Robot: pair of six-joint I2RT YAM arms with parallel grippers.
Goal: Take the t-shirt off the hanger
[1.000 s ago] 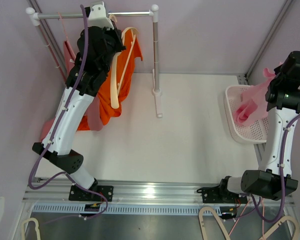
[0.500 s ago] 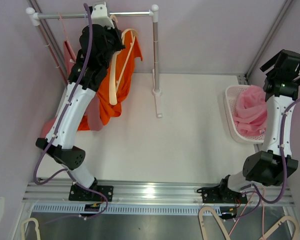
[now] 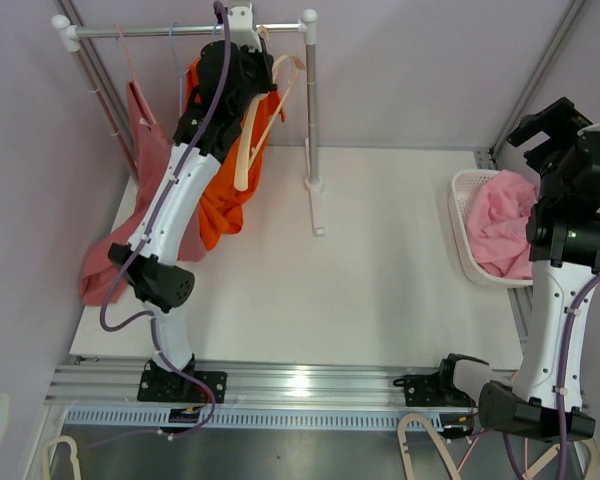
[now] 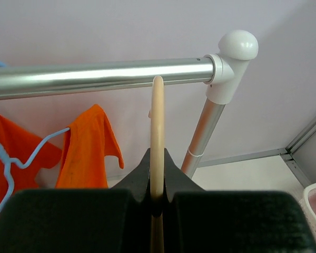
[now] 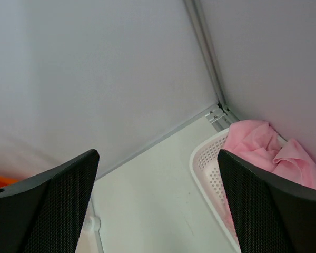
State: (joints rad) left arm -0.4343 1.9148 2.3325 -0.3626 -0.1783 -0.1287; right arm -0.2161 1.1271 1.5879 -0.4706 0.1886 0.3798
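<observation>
Jaws: left gripper [image 4: 157, 174] clamped on stiff hanger [image 4: 157, 116], right gripper [image 5: 156, 174] wide apart; orange t-shirt [image 3: 220, 212] upper left looks limp, pinch its hem.

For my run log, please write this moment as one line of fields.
left hand: shut on cream hanger at rail | right hand: open, empty | pink garment: in basket | orange t-shirt: hanging under rail

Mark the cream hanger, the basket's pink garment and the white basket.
cream hanger [image 4: 157, 137], left wrist view, narrow upper edge
pink garment [image 3: 500, 225], top view, heap's middle
white basket [image 5: 206, 167], right wrist view, perforated wall
</observation>
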